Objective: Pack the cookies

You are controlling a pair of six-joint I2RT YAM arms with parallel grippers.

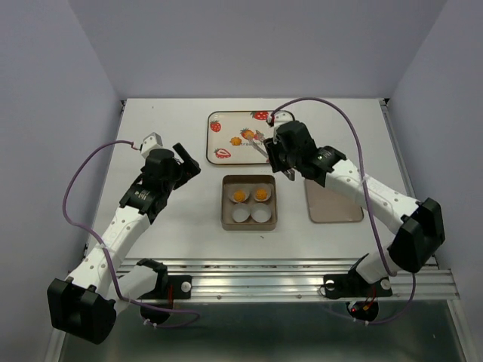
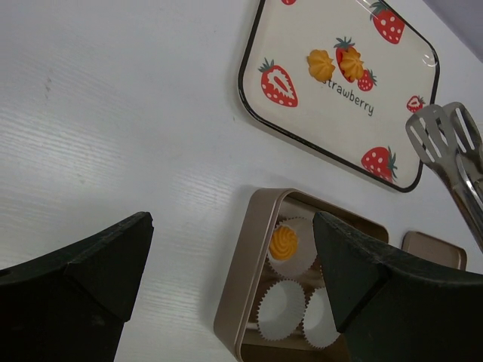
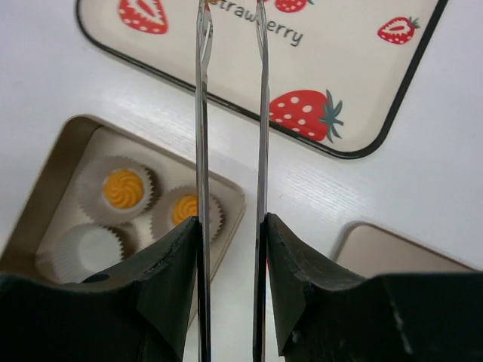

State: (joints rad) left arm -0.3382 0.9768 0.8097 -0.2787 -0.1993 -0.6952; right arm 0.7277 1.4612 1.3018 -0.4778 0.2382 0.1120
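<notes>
Two orange-yellow cookies lie on the strawberry-print tray. Two more cookies sit in the back paper cups of the square metal tin; the two front cups are empty. My right gripper is shut on metal tongs, whose tips hover at the tray beside the right-hand cookie. In the right wrist view the tongs' arms stand apart with nothing between them, and their tips run out of frame. My left gripper is open and empty, left of the tin.
The tin's lid lies flat to the right of the tin, under my right forearm. In the left wrist view the tongs hang over the tray's right end. The table's walls stand left, right and back.
</notes>
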